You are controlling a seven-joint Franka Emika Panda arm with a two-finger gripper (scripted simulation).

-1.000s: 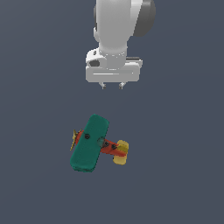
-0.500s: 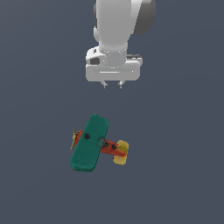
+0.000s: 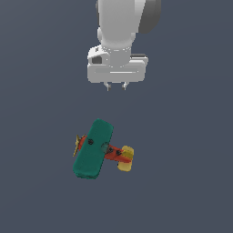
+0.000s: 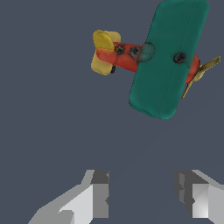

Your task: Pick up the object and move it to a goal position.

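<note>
On the plain grey bench (image 3: 41, 68), the toy biplane (image 3: 96, 149) lies skewed; the end effector (image 3: 116, 86), wide and empty, could nudge a wing while descending.

Arm: smooth white cylindrical casing with a dark grey joint section at the upper side. Wrist: broad, flat white block with a small dark recess on one face. Claw (image 3: 116, 86): two short pale grey fingers (image 4: 94, 199), blocky, with darker grey inner pads.
</note>
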